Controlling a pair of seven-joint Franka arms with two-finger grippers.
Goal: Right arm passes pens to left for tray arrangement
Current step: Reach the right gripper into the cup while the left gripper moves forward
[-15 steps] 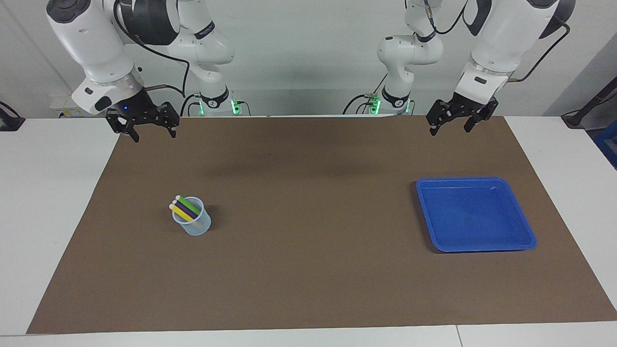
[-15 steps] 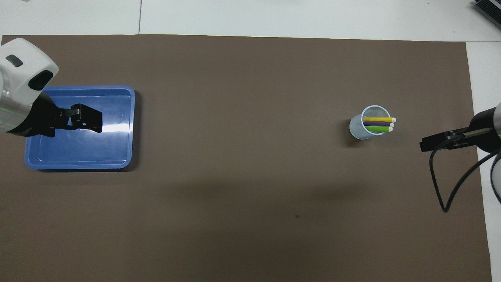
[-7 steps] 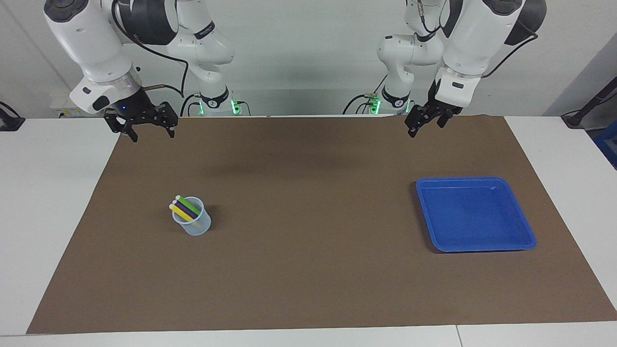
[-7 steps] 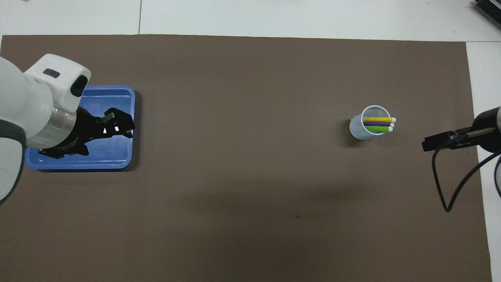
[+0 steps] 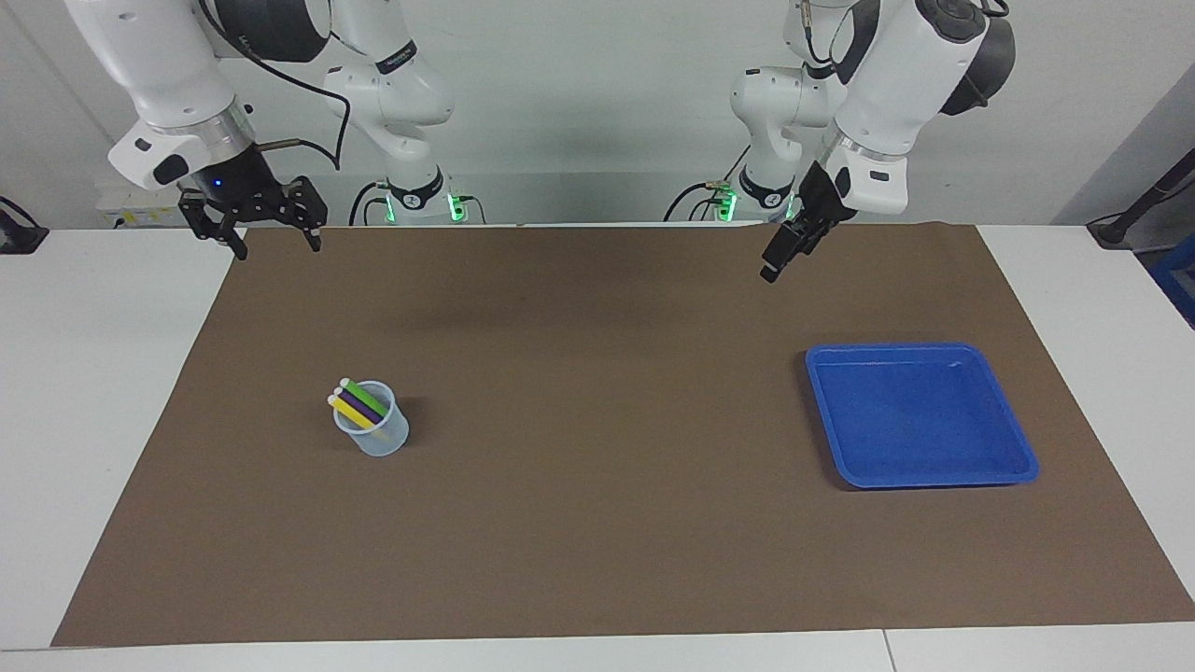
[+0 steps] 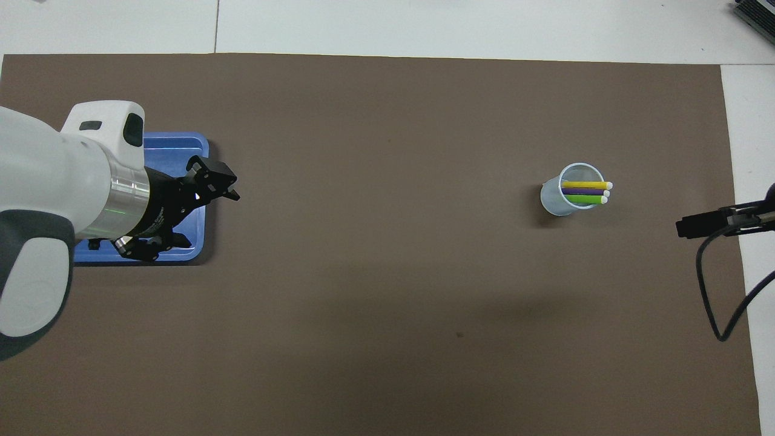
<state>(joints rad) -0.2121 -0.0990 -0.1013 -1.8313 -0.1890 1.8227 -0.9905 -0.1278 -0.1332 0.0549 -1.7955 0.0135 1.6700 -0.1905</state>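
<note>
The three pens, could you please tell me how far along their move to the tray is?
Nothing is done yet: the green, yellow and purple marker pens all stand in the small translucent cup, and the shallow blue plastic tray holds none. The right hand and the left hand are raised, open and empty. All three transfers remain.

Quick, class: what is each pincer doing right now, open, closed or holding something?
Left pincer: open, holding nothing, up over the brown mat.
Right pincer: open, holding nothing, up over the mat's edge near its own base.
</note>
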